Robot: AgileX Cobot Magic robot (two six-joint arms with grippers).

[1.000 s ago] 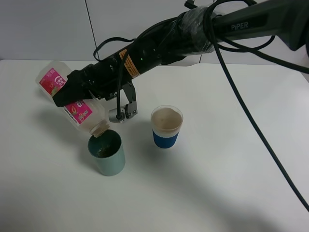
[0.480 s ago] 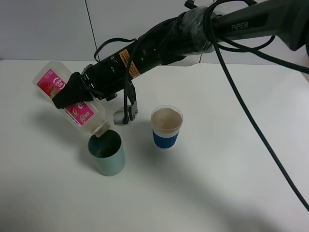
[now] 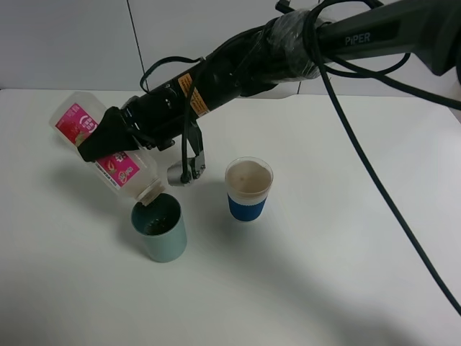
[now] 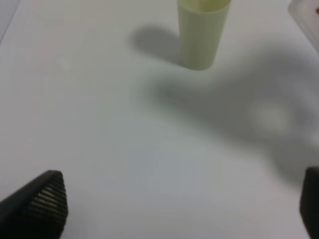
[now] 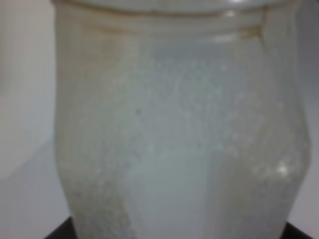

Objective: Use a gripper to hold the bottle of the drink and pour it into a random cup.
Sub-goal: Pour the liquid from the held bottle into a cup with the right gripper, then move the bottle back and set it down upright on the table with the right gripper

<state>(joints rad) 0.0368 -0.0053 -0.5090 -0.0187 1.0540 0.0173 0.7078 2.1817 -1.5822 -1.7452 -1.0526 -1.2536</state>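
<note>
- Exterior high view: the right gripper (image 3: 108,140) is clamped tight across the middle of the bottle (image 3: 121,171), which is tipped neck-down.
- Its mouth hangs just above the rim of the teal cup (image 3: 160,231); the dark patch inside may be liquid.
- A white cup with a blue band (image 3: 248,189) stands near.
- Right wrist view: the bottle (image 5: 174,139) fills the blurred frame.
- Left wrist view: the left gripper (image 4: 179,204) is spread wide and empty over the table (image 4: 99,124), facing a pale yellow-green tumbler (image 4: 202,32).

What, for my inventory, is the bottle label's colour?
Pink and white, on the bottle; clearest in exterior high view.
</note>
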